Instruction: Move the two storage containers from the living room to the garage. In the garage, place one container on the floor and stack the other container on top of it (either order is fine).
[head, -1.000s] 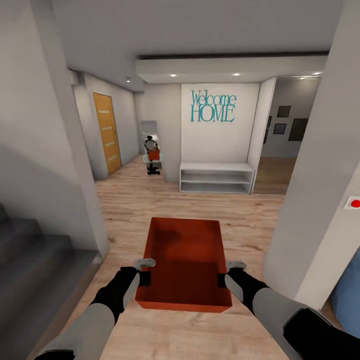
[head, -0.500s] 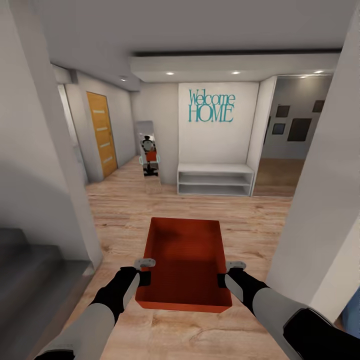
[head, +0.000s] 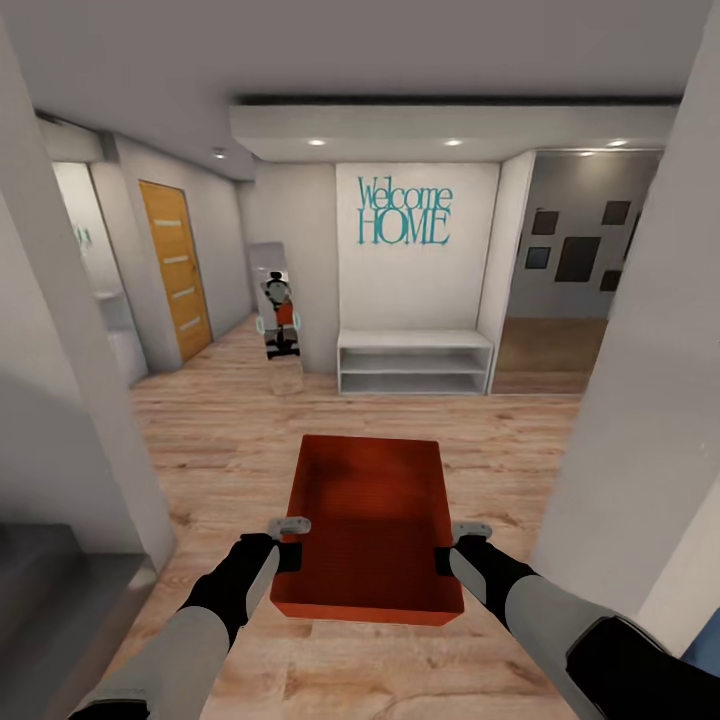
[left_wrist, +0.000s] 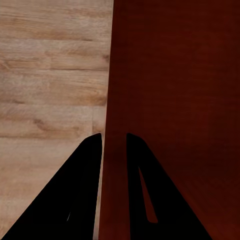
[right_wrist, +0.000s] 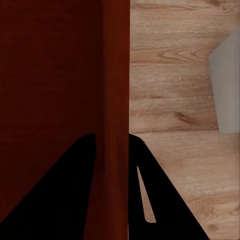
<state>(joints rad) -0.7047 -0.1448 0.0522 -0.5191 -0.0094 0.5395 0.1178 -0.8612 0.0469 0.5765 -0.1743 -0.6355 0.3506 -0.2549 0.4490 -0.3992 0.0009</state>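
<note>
I carry one orange-red open-top storage container (head: 368, 525) in front of me, above light wood plank flooring. My left gripper (head: 290, 555) is shut on its left wall, and my right gripper (head: 447, 558) is shut on its right wall. In the left wrist view, the black fingers (left_wrist: 85, 185) straddle the container wall (left_wrist: 114, 150), one inside and one outside. The right wrist view shows the same clamp on the other wall (right_wrist: 116, 125) with its fingers (right_wrist: 145, 190). The bin is empty inside.
Ahead is a hallway with a "Welcome HOME" wall (head: 404, 212), a low white shelf bench (head: 415, 362), a mirror (head: 273, 310) and an orange door (head: 172, 268). A grey wall corner (head: 80, 400) stands close at left, a white pillar (head: 640, 420) close at right, stairs (head: 50, 580) at lower left.
The whole view has shifted: the hallway has come nearer and panned, with the stairs sliding out at lower left. The container and both grippers keep the same hold.
</note>
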